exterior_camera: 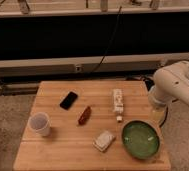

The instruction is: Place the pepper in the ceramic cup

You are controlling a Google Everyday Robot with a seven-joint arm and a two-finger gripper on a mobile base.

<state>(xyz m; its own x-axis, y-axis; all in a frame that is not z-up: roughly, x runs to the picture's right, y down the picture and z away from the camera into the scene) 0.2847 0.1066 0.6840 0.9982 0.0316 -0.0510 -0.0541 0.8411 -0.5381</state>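
The pepper is a small dark red-brown chili lying near the middle of the wooden table. The ceramic cup is a small white round cup standing upright at the table's left side, well apart from the pepper. The robot's white arm shows at the right edge, beside the table's right side. The gripper itself is out of view; only the arm's joints show.
A black phone lies just up-left of the pepper. A white elongated object lies to the pepper's right. A wide green bowl sits at the front right, with a small white packet to its left.
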